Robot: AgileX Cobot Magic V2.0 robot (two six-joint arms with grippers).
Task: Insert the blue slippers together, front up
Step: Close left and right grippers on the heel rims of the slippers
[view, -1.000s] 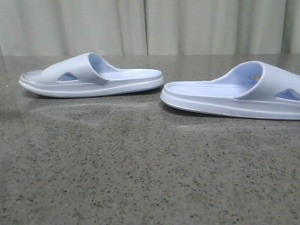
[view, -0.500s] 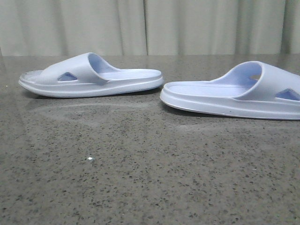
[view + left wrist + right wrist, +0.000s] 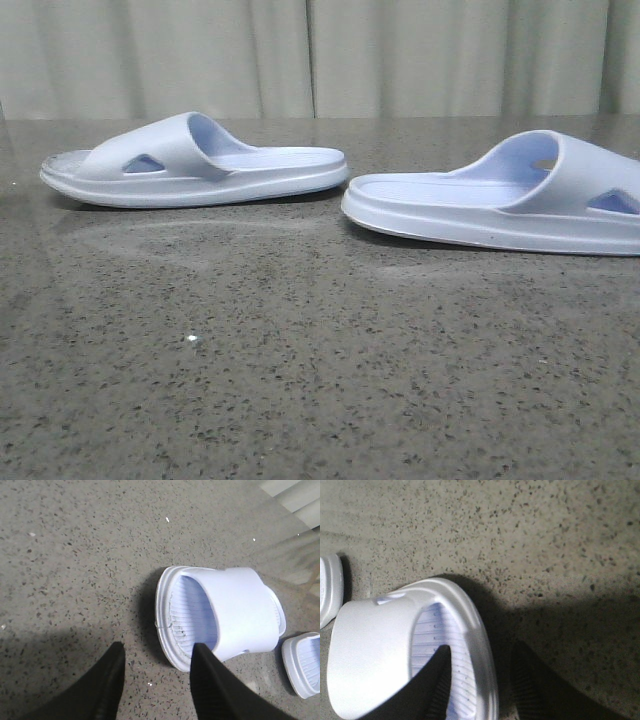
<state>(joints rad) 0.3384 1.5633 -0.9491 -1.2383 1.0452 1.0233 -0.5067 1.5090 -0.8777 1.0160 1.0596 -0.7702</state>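
Note:
Two pale lavender-blue slippers lie flat on the dark speckled table. The left slipper point(image 3: 195, 160) and the right slipper point(image 3: 500, 195) lie heel towards heel, with a gap between them. No gripper shows in the front view. In the left wrist view my left gripper point(image 3: 157, 652) is open and empty above the table, straddling the left slipper's point(image 3: 225, 615) near rim. In the right wrist view my right gripper point(image 3: 481, 652) is open and straddles the right slipper's point(image 3: 375, 650) toe-end rim. One finger is over the ribbed footbed and the other is outside the rim.
A pale curtain point(image 3: 320, 55) hangs behind the table's far edge. The tip of the other slipper shows at the edge of the left wrist view point(image 3: 305, 662) and of the right wrist view point(image 3: 330, 587). The stone tabletop point(image 3: 320, 380) stretches in front of the slippers.

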